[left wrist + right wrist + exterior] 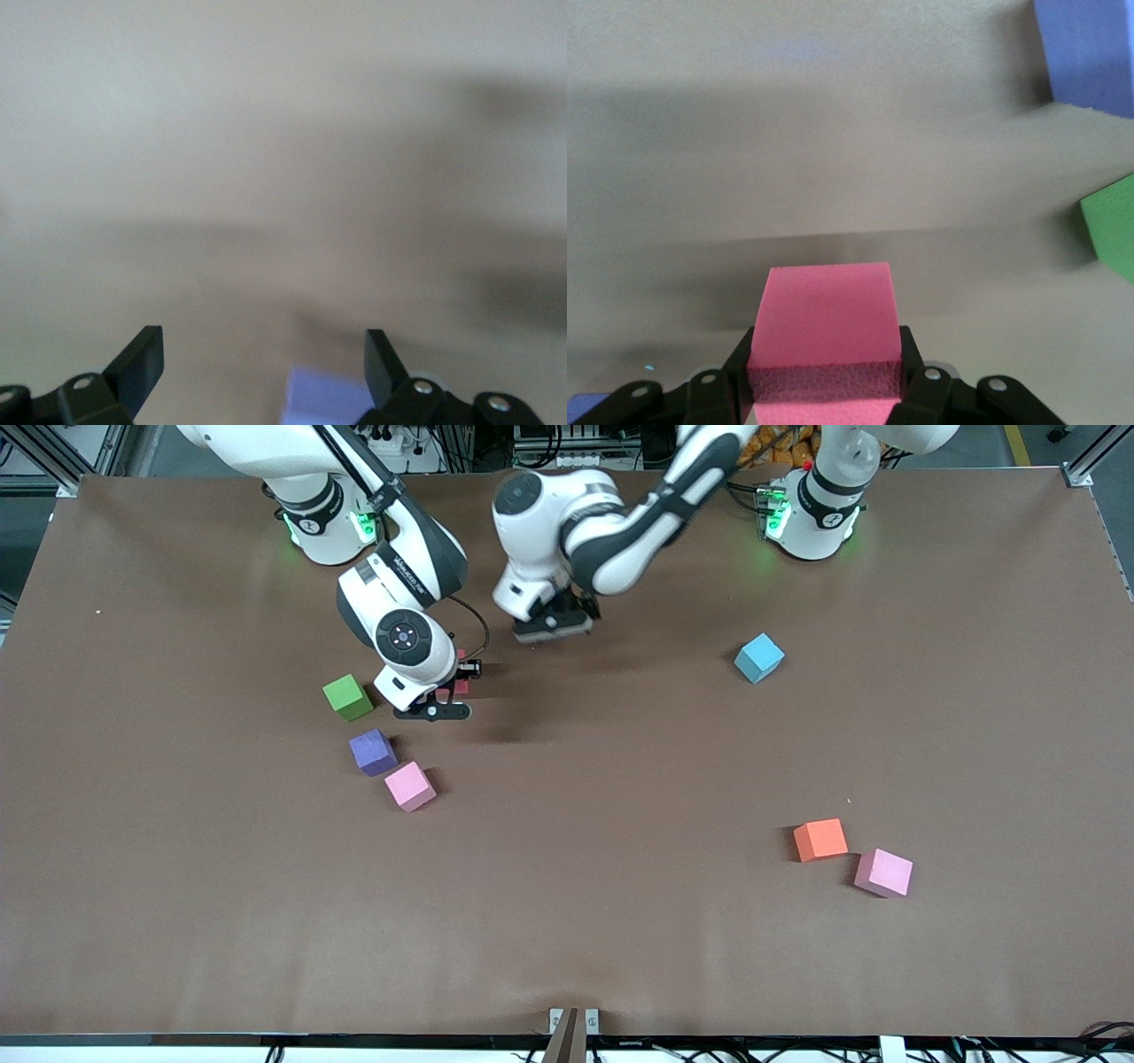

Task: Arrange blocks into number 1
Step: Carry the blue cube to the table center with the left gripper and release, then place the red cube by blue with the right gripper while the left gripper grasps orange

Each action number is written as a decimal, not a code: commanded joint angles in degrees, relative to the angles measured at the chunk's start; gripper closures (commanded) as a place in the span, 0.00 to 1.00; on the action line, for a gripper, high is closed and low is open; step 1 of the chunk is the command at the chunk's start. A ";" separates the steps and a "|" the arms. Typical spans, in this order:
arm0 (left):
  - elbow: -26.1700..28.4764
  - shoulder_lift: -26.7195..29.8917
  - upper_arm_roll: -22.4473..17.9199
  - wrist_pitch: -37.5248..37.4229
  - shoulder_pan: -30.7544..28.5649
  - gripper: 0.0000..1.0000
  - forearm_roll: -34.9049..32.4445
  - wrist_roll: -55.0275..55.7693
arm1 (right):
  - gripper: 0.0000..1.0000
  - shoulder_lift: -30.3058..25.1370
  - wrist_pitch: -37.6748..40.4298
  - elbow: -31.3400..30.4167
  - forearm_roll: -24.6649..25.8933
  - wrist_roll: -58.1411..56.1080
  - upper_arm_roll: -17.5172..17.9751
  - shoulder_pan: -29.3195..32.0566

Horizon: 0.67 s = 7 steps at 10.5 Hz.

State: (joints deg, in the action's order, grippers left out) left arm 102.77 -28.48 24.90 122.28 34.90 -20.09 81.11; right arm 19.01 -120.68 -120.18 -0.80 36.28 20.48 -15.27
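Beside green cube (347, 697), right gripper (447, 686) clamping red block (825, 330), left gripper (264, 359) spread.

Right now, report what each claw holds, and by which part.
Right claw grips the red block by two opposite side faces. Left claw is open, holding nothing.
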 commanded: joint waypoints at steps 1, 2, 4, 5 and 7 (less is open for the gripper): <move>0.07 0.53 0.68 -0.64 -12.69 0.00 -1.79 -4.09 | 1.00 3.22 0.80 4.33 -0.25 5.02 0.17 -2.03; -0.54 0.53 0.68 -0.64 -18.06 0.00 -1.71 -8.21 | 1.00 4.10 0.80 5.47 -0.25 6.68 0.17 -3.17; -0.72 0.62 0.77 -0.64 -26.16 0.00 -1.53 -14.64 | 1.00 7.69 0.80 9.86 -0.25 14.39 0.17 -6.77; -0.73 0.44 0.68 -0.55 -28.81 0.00 -1.71 -17.63 | 1.00 10.15 0.89 12.66 -0.25 17.92 0.17 -8.35; -2.99 -1.48 0.68 -0.29 -33.56 0.00 -1.80 -22.64 | 1.00 14.28 0.89 17.33 -0.25 23.46 0.17 -11.61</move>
State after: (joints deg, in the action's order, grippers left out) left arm 102.06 -28.17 24.51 122.21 3.62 -20.76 60.65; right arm 28.66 -120.76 -108.37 -0.92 55.64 20.69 -24.99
